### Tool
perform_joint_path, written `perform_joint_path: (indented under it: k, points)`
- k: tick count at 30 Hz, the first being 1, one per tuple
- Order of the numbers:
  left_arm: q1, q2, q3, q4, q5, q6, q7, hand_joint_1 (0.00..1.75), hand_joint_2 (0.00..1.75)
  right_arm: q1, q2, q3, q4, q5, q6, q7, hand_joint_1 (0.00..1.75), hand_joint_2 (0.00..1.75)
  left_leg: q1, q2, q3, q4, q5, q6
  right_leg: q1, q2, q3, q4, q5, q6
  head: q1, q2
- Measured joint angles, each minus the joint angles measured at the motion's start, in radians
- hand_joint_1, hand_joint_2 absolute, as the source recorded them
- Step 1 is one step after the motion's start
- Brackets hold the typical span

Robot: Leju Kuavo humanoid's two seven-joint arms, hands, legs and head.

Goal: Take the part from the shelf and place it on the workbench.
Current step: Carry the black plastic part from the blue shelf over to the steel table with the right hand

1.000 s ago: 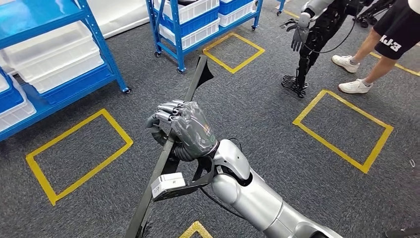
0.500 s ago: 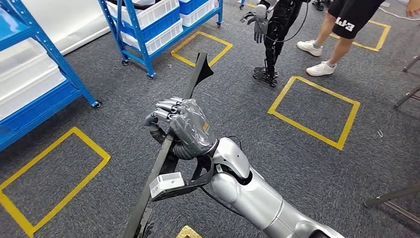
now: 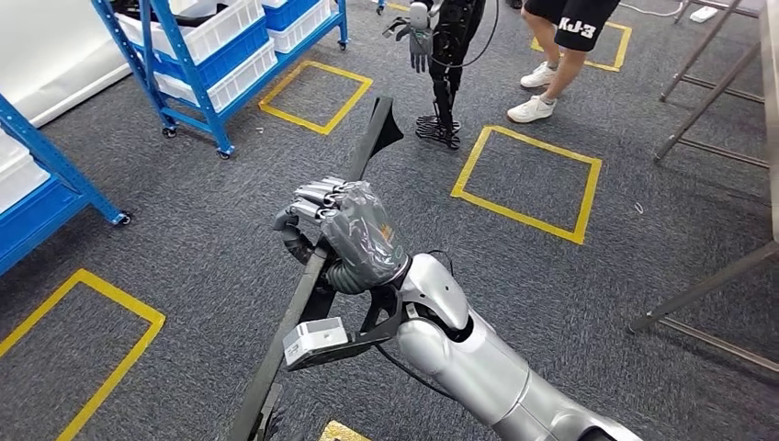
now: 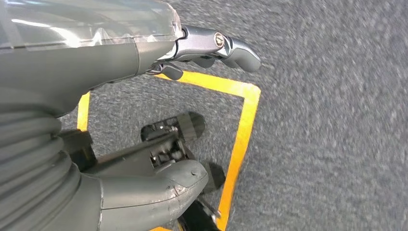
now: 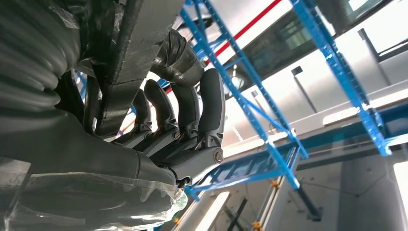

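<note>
The part (image 3: 317,276), a long, flat black bar with a wider pointed tip at its far end, slants across the middle of the head view, raised above the grey carpet (image 3: 551,294), its lower end running out of the frame's bottom edge. The right hand (image 3: 344,241) grips the bar near mid-length, fingers wrapped over one edge and the thumb on the other; in the right wrist view the dark fingers (image 5: 192,113) curl around the bar (image 5: 130,53) with blue shelf frames behind. The left hand (image 4: 144,120) hangs over the carpet and a yellow taped outline, its fingers (image 4: 216,45) and thumb apart and holding nothing. Yellow taped rectangles (image 3: 528,179) mark the floor. A blue wheeled shelf (image 3: 220,55) carrying white bins stands at the upper left, and a corner of another blue shelf (image 3: 46,175) sits at the left edge. Beyond the bar's tip stands a second dark robot (image 3: 445,55) with one hand hanging, and just beside it a person's legs (image 3: 556,55) in black shorts and white shoes. Grey metal legs (image 3: 707,285) of a stand cross the right side.
</note>
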Motion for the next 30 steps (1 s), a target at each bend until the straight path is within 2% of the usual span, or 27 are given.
perform_joint_path:
  k: [1, 2, 3, 5, 7, 9, 10, 11, 12, 13, 14, 16, 17, 18, 20, 21, 23, 24, 25, 26, 27, 28, 29, 30]
  points:
    - [-0.001, 0.0, 0.0, 0.0, 0.0, 0.0, 0.0, 0.0, 1.75, 0.0, 0.0, 0.0, -0.004, 0.0, 0.0, 0.0, 1.75, 1.75, -0.002, 0.008, 0.002, 0.001, -0.003, -0.005, 0.004, -0.017, 0.029, -0.054, 0.017, -0.005, 0.0, 0.0]
    - [-0.001, 0.0, 0.0, 0.0, 0.0, 0.0, 0.001, 0.0, 1.75, 0.0, 0.0, 0.0, -0.007, 0.0, 0.0, 0.0, 1.75, 1.75, -0.005, 0.016, 0.005, 0.002, -0.006, -0.01, 0.009, -0.029, 0.046, -0.086, 0.023, -0.011, 0.0, 0.0]
    - [-0.001, 0.0, 0.0, 0.0, 0.0, 0.0, 0.001, 0.0, 1.75, -0.001, 0.0, 0.0, -0.01, 0.001, 0.0, 0.0, 1.75, 1.75, -0.007, 0.024, 0.007, 0.002, -0.009, -0.016, 0.014, -0.03, 0.049, -0.096, 0.021, -0.017, -0.001, 0.0]
    - [-0.003, -0.001, 0.0, 0.0, 0.0, 0.0, 0.001, 0.0, 1.75, -0.001, -0.001, -0.001, -0.013, 0.001, 0.0, 0.001, 1.75, 1.75, -0.005, 0.034, 0.011, 0.002, -0.014, -0.026, 0.014, -0.007, 0.049, -0.1, 0.024, -0.029, 0.0, 0.0]
    - [-0.004, -0.002, 0.0, 0.0, -0.001, 0.0, 0.002, 0.0, 1.75, -0.003, -0.001, -0.003, -0.017, 0.001, 0.001, 0.002, 1.75, 1.75, 0.0, -0.001, 0.0, 0.036, -0.043, -0.035, 0.008, 0.012, 0.053, -0.108, 0.029, -0.042, 0.0, 0.0]
    - [-0.001, -0.002, 0.0, 0.0, -0.003, 0.0, 0.002, 0.0, 1.75, -0.004, -0.001, -0.003, -0.022, 0.001, 0.002, 0.004, 1.75, 1.75, 0.003, -0.05, -0.048, 0.149, -0.105, -0.038, 0.006, 0.033, 0.055, -0.11, 0.032, -0.052, -0.001, 0.0]
    - [0.001, -0.002, 0.0, 0.0, -0.003, 0.0, 0.003, 0.0, 1.75, -0.005, -0.002, -0.003, -0.022, 0.001, 0.004, 0.006, 1.75, 1.75, 0.003, -0.059, -0.083, 0.22, -0.134, -0.038, 0.008, 0.045, 0.055, -0.109, 0.032, -0.054, -0.001, 0.0]
    - [0.003, -0.002, 0.0, 0.0, -0.003, 0.0, 0.003, 0.0, 1.75, -0.004, -0.002, -0.004, -0.023, 0.001, 0.006, 0.007, 1.75, 1.75, 0.003, -0.062, -0.111, 0.275, -0.148, -0.039, 0.009, 0.06, 0.055, -0.108, 0.032, -0.055, -0.001, 0.0]
    - [0.005, -0.002, 0.0, 0.0, -0.003, 0.0, 0.003, 0.0, 1.75, -0.004, -0.002, -0.004, -0.023, 0.001, 0.007, 0.008, 1.75, 1.75, 0.003, -0.064, -0.124, 0.295, -0.141, -0.038, 0.009, 0.075, 0.055, -0.106, 0.031, -0.055, -0.001, 0.0]
    - [0.005, -0.002, 0.0, 0.0, -0.003, 0.0, 0.004, 0.0, 1.75, -0.004, -0.003, -0.004, -0.023, 0.001, 0.008, 0.008, 1.75, 1.75, 0.003, -0.066, -0.12, 0.275, -0.115, -0.036, 0.009, 0.09, 0.055, -0.105, 0.031, -0.055, -0.001, 0.0]
    - [0.004, -0.002, 0.0, 0.0, -0.003, 0.0, 0.004, 0.0, 1.75, -0.004, -0.003, -0.004, -0.024, 0.001, 0.009, 0.008, 1.75, 1.75, 0.004, -0.073, -0.099, 0.218, -0.075, -0.034, 0.009, 0.104, 0.056, -0.102, 0.03, -0.054, -0.001, 0.0]
    - [0.002, -0.002, 0.0, 0.0, -0.004, 0.0, 0.003, 0.0, 1.75, -0.005, -0.003, -0.004, -0.025, 0.003, 0.009, 0.009, 1.75, 1.75, 0.008, -0.116, -0.046, 0.088, -0.013, -0.029, 0.008, 0.13, 0.052, -0.095, 0.028, -0.049, -0.001, 0.0]
    - [0.001, -0.002, 0.0, 0.0, -0.005, -0.001, 0.004, 0.0, 1.75, -0.006, -0.003, -0.004, -0.025, 0.004, 0.009, 0.009, 1.75, 1.75, 0.009, -0.135, -0.03, 0.047, 0.0, -0.027, 0.007, 0.141, 0.047, -0.091, 0.028, -0.043, -0.001, 0.0]
    - [0.0, -0.002, 0.0, 0.0, -0.006, -0.001, 0.004, 0.0, 1.75, -0.006, -0.003, -0.004, -0.026, 0.005, 0.009, 0.01, 1.75, 1.75, 0.009, -0.146, -0.023, 0.029, 0.001, -0.025, 0.006, 0.151, 0.041, -0.09, 0.03, -0.038, -0.001, 0.0]
    - [-0.001, -0.003, -0.001, 0.0, -0.008, -0.002, 0.005, 0.0, 1.75, -0.007, -0.004, -0.006, -0.026, 0.007, 0.01, 0.012, 1.75, 1.75, 0.008, -0.132, -0.021, 0.022, 0.003, -0.019, 0.003, 0.169, 0.034, -0.092, 0.035, -0.025, -0.001, 0.0]
    - [-0.003, -0.004, -0.001, 0.0, -0.009, -0.002, 0.005, 0.0, 1.75, -0.007, -0.005, -0.009, -0.027, 0.008, 0.009, 0.013, 1.75, 1.75, 0.009, -0.122, -0.019, 0.018, 0.006, -0.014, 0.004, 0.16, 0.031, -0.089, 0.032, -0.02, 0.0, 0.0]
    - [-0.006, -0.006, -0.002, 0.0, -0.012, -0.003, 0.005, 0.0, 1.75, -0.012, -0.007, -0.014, -0.03, 0.012, 0.009, 0.014, 1.75, 1.75, 0.01, -0.098, -0.016, 0.008, 0.013, 0.0, 0.008, 0.108, 0.007, -0.038, -0.002, -0.011, 0.002, 0.0]
    - [-0.006, -0.006, -0.002, 0.0, -0.014, -0.003, 0.005, 0.0, 1.75, -0.015, -0.008, -0.017, -0.031, 0.015, 0.008, 0.014, 1.75, 1.75, 0.007, -0.085, -0.015, 0.006, 0.013, 0.004, 0.009, 0.075, -0.019, 0.019, -0.034, -0.009, 0.003, 0.0]
    - [-0.004, -0.007, -0.002, 0.0, -0.015, -0.003, 0.005, 0.0, 1.75, -0.017, -0.009, -0.019, -0.031, 0.017, 0.007, 0.015, 1.75, 1.75, 0.005, -0.071, -0.015, 0.006, 0.013, 0.008, 0.007, 0.056, -0.052, 0.087, -0.066, -0.006, 0.003, 0.0]
    - [-0.002, -0.006, -0.002, 0.0, -0.015, -0.003, 0.006, 0.0, 1.75, -0.019, -0.011, -0.021, -0.032, 0.019, 0.007, 0.016, 1.75, 1.75, 0.003, -0.056, -0.015, 0.006, 0.012, 0.009, 0.005, 0.048, -0.082, 0.148, -0.09, -0.003, 0.003, 0.0]
    - [-0.001, -0.006, -0.002, 0.0, -0.016, -0.003, 0.006, 0.0, 1.75, -0.019, -0.013, -0.024, -0.032, 0.022, 0.007, 0.017, 1.75, 1.75, 0.002, -0.042, -0.015, 0.006, 0.011, 0.01, 0.002, 0.044, -0.099, 0.183, -0.096, -0.001, 0.003, 0.0]
    - [0.0, -0.006, -0.002, 0.0, -0.016, -0.003, 0.006, 0.0, 1.75, -0.02, -0.016, -0.027, -0.034, 0.025, 0.006, 0.019, 1.75, 1.75, 0.002, -0.029, -0.015, 0.006, 0.009, 0.01, 0.0, 0.041, -0.095, 0.176, -0.082, 0.001, 0.003, 0.0]
    - [0.0, -0.006, -0.002, 0.0, -0.017, -0.003, 0.006, 0.0, 1.75, -0.022, -0.019, -0.031, -0.037, 0.03, 0.005, 0.022, 1.75, 1.75, 0.002, -0.017, -0.013, 0.007, 0.008, 0.009, -0.001, 0.034, -0.071, 0.131, -0.053, 0.001, 0.003, 0.0]
    - [-0.001, -0.006, -0.002, 0.0, -0.017, -0.004, 0.006, 0.0, 1.75, -0.026, -0.021, -0.037, -0.041, 0.033, 0.004, 0.026, 1.75, 1.75, 0.002, -0.007, -0.01, 0.007, 0.005, 0.006, -0.001, 0.018, -0.032, 0.059, -0.017, 0.0, 0.003, 0.0]
